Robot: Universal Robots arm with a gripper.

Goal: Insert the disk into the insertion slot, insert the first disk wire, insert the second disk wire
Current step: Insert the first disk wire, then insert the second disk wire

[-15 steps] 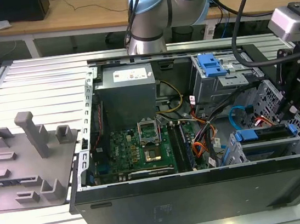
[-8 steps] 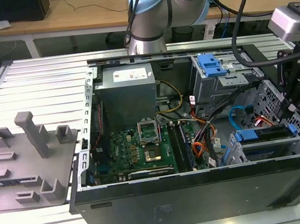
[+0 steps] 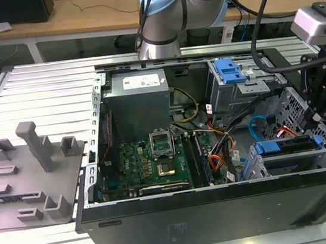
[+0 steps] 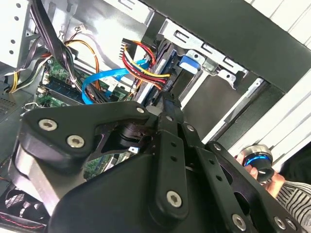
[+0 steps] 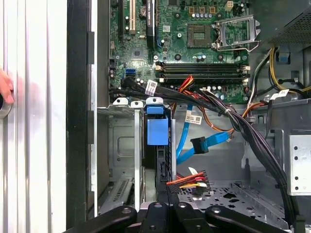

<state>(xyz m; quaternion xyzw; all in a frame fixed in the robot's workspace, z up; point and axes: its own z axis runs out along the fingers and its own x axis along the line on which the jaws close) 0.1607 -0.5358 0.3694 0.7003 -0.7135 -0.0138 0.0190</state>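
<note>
Partly hidden: your pincer [image 4: 168, 104] blocked its own tips with its black body in the second wrist view, so their contact was hard to make out. They looked pressed together short of the plug of the red, yellow and black wires [image 5: 189, 180]; whether they pinched anything, you could not tell. Your hard drive [image 5: 157, 132] sat edge-on in its bay [image 3: 298, 104], just ahead of the pincer. The light-blue cable [image 5: 183, 141] looped beside the drive, its plug apart from it.

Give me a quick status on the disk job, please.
Gripper close behind disk. Disk in insertion slot. Second disk wire loose alongside, connector free.
</note>
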